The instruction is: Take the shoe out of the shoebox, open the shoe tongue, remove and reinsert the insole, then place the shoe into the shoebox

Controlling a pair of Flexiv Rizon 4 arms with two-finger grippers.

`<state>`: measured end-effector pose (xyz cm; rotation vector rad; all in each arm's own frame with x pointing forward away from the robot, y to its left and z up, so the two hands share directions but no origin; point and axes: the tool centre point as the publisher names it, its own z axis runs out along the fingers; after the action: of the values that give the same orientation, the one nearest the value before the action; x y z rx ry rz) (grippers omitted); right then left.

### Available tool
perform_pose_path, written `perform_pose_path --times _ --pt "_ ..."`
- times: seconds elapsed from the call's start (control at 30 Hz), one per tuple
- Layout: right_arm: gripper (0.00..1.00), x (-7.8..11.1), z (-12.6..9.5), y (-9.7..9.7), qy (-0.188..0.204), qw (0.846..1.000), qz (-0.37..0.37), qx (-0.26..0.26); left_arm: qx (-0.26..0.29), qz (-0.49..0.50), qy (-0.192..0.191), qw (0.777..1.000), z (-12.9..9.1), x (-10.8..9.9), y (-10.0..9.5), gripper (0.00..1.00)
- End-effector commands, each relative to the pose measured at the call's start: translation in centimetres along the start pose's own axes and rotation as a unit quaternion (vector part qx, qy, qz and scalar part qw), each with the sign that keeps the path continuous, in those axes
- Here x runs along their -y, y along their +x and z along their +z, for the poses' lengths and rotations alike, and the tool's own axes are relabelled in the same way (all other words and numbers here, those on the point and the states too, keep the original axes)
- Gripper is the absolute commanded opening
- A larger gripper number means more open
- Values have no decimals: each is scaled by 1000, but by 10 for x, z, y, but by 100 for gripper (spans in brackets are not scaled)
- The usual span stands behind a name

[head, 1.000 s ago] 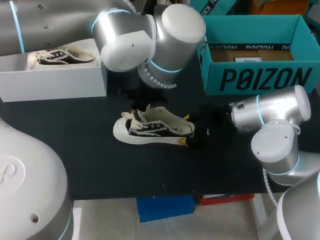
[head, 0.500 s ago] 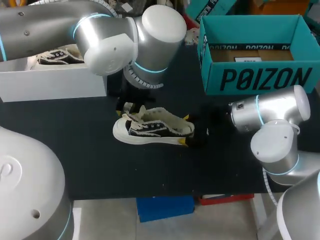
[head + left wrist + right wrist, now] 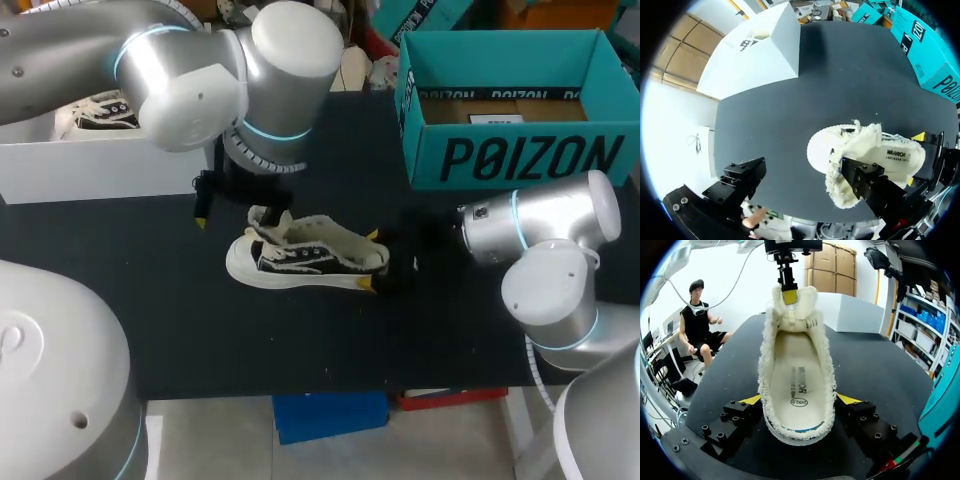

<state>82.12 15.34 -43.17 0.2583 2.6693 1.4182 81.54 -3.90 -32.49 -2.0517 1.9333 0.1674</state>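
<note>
Head view: the shoe (image 3: 310, 255) is seen on its sole at the centre of the black table (image 3: 180, 330), toe towards the left. Its heel is pinched between the yellow tips of the right gripper (image 3: 372, 262), whose arm enters from the right edge. The left gripper (image 3: 230, 212) is held just up and left of the toe end, fingers spread wide. The white shoebox (image 3: 110, 165), with a second shoe (image 3: 100, 108) in it, is found at upper left, and a teal box (image 3: 510, 150) at upper right.

Left wrist view: the left gripper (image 3: 805, 185) is shown spread, one finger (image 3: 867, 182) over the fleecy tongue (image 3: 855, 155), the other well clear of the shoe above bare table.

Right wrist view: the heel is clamped from both sides by the right gripper (image 3: 800, 400). The insole (image 3: 799, 385) is seen lying inside the shoe. The tongue is raised at the far end, and a yellow fingertip (image 3: 789, 296) of the left gripper is seen at its top.
</note>
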Motion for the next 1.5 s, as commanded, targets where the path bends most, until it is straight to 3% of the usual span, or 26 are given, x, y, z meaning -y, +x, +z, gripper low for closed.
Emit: perform_pose_path --times 0.03,0.23,0.43,0.67,0.83,0.97,1.03,1.07,1.1,1.13,1.17,1.23,1.5 --pt "0 1 0 -1 2 1000 1 1 -12 -5 -2 1000 9 -1 -13 100" --pt "0 1 0 -1 2 1000 1 1 -4 -17 -16 1000 21 1 -25 100" --pt "0 1 0 -1 2 1000 1 1 16 -9 -25 1000 34 -1 -23 100" --pt "0 1 0 -1 2 1000 1 1 29 -2 -20 999 35 1 -22 100" --pt "0 1 0 -1 2 1000 1 1 3 46 -4 999 12 5 -23 100" --pt "0 1 0 -1 2 1000 1 1 -94 173 -11 980 -30 2 -26 100" --pt "0 1 0 -1 2 1000 1 1 -168 245 -29 955 -51 4 -25 100" --pt "0 1 0 -1 2 1000 1 1 -204 280 -40 937 -61 6 -23 78" --pt "0 1 0 -1 2 1000 1 1 -245 323 -61 912 -69 7 -21 42" --pt "0 1 0 -1 2 1000 1 1 -275 373 -90 882 -77 9 -18 0" --pt "0 1 0 -1 2 1000 1 1 -304 415 -95 852 -85 9 -14 0" --pt "0 1 0 -1 2 1000 1 1 -346 526 -152 762 -103 4 -3 0" --pt "0 1 0 -1 2 1000 1 1 -348 633 -196 662 -128 -1 63 0"
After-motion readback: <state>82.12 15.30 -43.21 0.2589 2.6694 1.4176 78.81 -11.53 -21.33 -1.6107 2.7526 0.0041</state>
